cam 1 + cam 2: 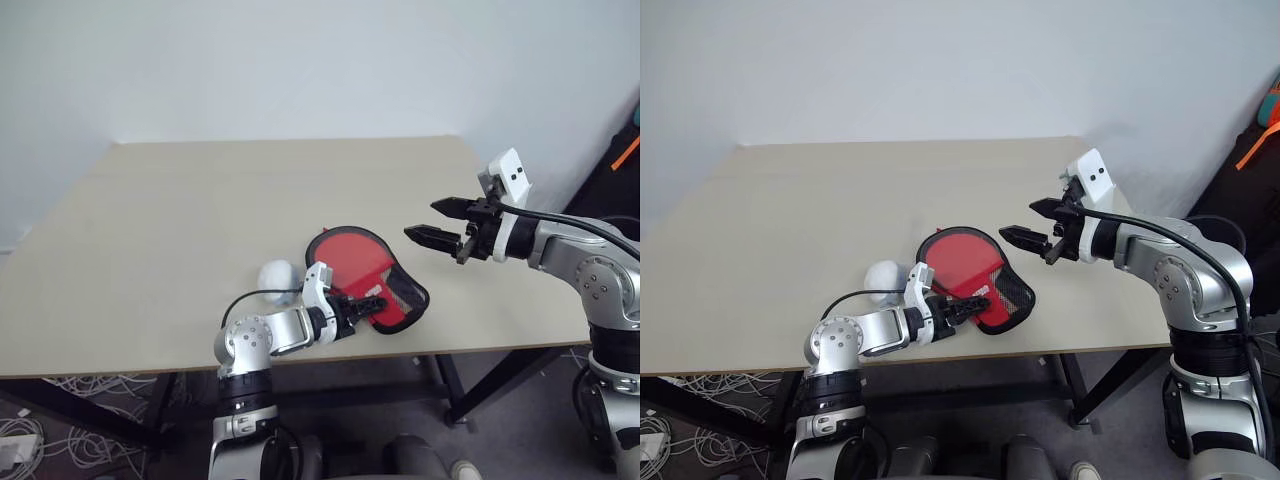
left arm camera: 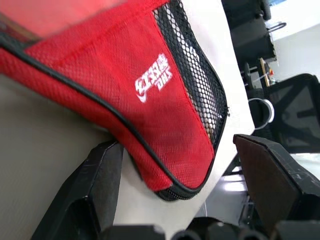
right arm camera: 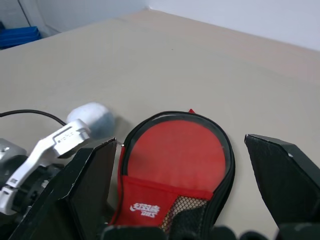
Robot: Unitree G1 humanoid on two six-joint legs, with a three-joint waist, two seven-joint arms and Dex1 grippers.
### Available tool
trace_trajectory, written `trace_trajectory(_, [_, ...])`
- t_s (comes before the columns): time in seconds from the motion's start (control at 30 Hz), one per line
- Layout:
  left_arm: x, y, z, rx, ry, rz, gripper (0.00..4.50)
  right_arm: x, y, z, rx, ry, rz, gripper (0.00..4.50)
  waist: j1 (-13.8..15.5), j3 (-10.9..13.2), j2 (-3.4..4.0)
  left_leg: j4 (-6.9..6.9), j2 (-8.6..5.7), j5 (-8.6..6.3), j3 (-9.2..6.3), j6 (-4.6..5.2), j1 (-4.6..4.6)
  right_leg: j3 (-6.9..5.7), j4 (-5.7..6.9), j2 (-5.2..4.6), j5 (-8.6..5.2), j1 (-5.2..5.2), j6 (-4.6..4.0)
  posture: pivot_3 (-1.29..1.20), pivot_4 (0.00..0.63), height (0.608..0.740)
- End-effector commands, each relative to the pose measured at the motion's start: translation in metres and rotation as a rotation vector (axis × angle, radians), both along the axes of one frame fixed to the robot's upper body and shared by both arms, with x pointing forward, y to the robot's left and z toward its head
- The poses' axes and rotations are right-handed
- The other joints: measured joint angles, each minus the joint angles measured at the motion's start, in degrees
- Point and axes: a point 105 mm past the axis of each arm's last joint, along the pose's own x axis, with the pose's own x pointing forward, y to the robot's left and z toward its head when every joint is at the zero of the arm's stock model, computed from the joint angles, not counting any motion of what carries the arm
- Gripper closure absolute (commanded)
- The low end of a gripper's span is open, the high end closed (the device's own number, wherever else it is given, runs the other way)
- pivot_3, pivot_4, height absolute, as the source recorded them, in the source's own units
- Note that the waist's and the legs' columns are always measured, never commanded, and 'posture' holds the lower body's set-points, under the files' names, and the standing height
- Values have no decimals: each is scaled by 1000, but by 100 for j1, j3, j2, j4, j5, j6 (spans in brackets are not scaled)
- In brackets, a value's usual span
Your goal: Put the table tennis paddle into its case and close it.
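Nearest the head camera, the left gripper [image 1: 372, 305] reaches low over the near edge of the pale beige table [image 1: 180, 230], its two black fingers [image 2: 92, 192] spread apart on either side of the narrow handle end of the red fabric paddle-shaped case [image 1: 375, 280]. That end, with its white logo and dark mesh panel [image 2: 192, 75], sits between the fingers; one finger looks to be touching or nearly touching the fabric, but nothing is pinched yet. Judging by this position, the gripper is lined up to pin or grasp the handle end so the case can be closed.

Inside the case lies the round red rubber-faced table tennis paddle [image 3: 180, 152]. Its red face shows through the open upper half, ringed by the black zip edge, and its handle is hidden under the red flap. So the paddle seems already inserted, with closing left to do.

Just beside the case, on the robot's left, rests a small white rounded object [image 1: 277, 274].

Raised above the table and apart from the case on its right side, the right gripper [image 1: 440, 222] points toward the case, fingers wide apart and empty, apparently waiting to help with the zip.
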Motion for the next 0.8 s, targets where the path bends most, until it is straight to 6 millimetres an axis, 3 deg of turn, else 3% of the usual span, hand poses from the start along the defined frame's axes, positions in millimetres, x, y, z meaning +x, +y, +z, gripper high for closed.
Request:
trace_trajectory(0.03, [8,-9,6,8,-2,20,801,-4,8,18,19,-68,27,30,4,0,0,1,-1,0,-1,0,0,0,0,0,0,0,0,0,0,739])
trace_trajectory(0.43, [3,-6,-14,146,102,-5,801,-4,11,19,31,-74,21,30,0,-1,0,2,-3,-1,-2,-2,1,-2,-1,-1,0,3,1,0,0,739])
trace_trajectory(0.53, [3,-1,-21,179,145,6,1379,-4,10,20,33,-77,17,30,-1,-1,1,2,-2,-2,-3,-3,2,-2,-1,-1,0,3,1,0,0,739])
trace_trajectory(0.8, [2,12,-32,217,237,30,4331,-4,10,24,42,-84,14,30,-11,-1,1,-1,2,-6,-2,-8,5,-3,-1,2,0,2,1,0,0,739])
